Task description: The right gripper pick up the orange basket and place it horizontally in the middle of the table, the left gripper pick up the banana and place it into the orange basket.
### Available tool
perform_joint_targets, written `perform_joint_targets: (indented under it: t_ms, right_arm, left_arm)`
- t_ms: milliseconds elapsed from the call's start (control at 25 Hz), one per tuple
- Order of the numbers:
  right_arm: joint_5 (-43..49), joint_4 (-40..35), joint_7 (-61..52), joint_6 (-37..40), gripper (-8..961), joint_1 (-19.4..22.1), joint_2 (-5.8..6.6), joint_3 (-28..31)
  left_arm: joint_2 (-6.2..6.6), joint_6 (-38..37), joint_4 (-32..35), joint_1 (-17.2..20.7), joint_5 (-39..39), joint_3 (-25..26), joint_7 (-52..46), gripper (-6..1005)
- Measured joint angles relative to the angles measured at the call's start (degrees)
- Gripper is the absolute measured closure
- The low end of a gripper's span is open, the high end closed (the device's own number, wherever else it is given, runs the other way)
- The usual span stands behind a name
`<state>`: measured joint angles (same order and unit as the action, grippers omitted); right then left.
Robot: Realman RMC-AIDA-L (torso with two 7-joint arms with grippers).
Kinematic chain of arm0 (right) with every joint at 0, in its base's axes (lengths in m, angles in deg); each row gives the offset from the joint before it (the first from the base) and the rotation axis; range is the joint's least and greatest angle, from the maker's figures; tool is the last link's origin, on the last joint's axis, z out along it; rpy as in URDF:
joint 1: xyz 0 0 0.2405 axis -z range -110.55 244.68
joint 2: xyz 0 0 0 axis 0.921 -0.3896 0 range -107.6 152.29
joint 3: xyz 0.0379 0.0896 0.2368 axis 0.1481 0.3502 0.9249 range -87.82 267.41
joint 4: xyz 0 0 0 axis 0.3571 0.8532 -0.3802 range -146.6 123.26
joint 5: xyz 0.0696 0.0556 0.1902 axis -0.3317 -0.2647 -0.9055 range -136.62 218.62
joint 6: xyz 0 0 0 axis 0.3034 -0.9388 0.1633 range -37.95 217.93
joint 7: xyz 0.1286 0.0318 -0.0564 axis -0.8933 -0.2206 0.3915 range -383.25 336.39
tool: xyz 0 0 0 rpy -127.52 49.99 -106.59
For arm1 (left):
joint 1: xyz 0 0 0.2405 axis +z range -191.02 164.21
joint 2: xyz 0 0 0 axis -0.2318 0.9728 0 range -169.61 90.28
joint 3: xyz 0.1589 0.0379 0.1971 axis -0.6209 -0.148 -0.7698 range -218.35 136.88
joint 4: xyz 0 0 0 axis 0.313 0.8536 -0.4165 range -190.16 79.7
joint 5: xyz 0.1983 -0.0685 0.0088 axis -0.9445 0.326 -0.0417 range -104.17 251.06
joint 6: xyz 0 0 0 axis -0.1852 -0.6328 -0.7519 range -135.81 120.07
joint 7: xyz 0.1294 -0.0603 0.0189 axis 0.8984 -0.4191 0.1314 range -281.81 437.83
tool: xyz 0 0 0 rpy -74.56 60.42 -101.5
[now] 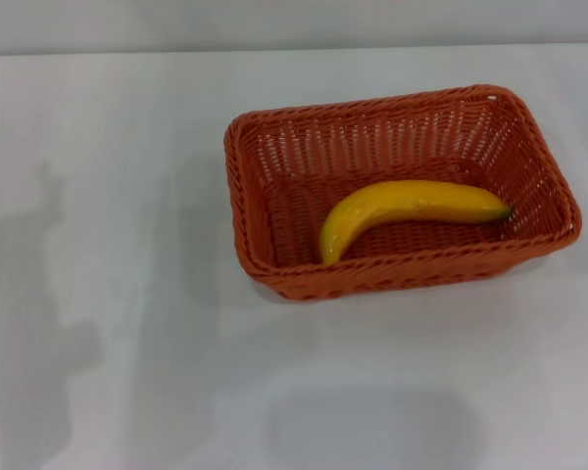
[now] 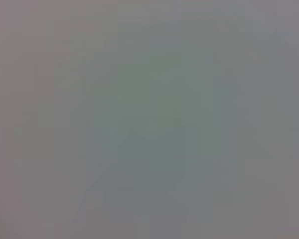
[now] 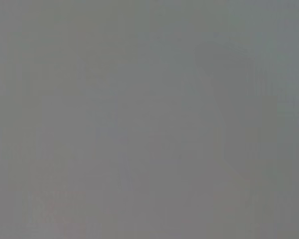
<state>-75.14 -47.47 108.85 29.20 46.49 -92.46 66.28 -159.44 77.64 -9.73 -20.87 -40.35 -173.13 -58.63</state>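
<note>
In the head view neither the left gripper nor the right gripper appears, so how their fingers stand cannot be told. One orange basket (image 1: 274, 211) sits lengthwise across the white table (image 1: 98, 147), right of centre, and one banana (image 1: 407, 208) lies inside it on the floor, close to the near wall. The left wrist view shows only a blank grey field. The right wrist view shows the same.
</note>
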Motion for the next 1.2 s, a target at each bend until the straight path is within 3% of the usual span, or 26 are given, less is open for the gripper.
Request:
perform_joint_targets:
  t_ms: [240,520,1200]
  right_arm:
    - [0.0,-0.3,-0.5,0.9,152,1.1,0.28,4.5]
    - [-0.1,-0.2,-0.1,3.0,152,1.2,0.91,5.7]
    - [-0.1,0.2,1.5,5.5,152,0.5,0.78,8.1]
  left_arm:
    - [0.62,-2.6,0.0,3.3,0.5,-1.1,-8.0,130]
    - [0.64,-6.2,-1.1,6.1,0.4,-1.1,-8.7,131]
    - [0.74,-6.1,-4.5,6.3,-1.8,-7.8,-12.0,132]
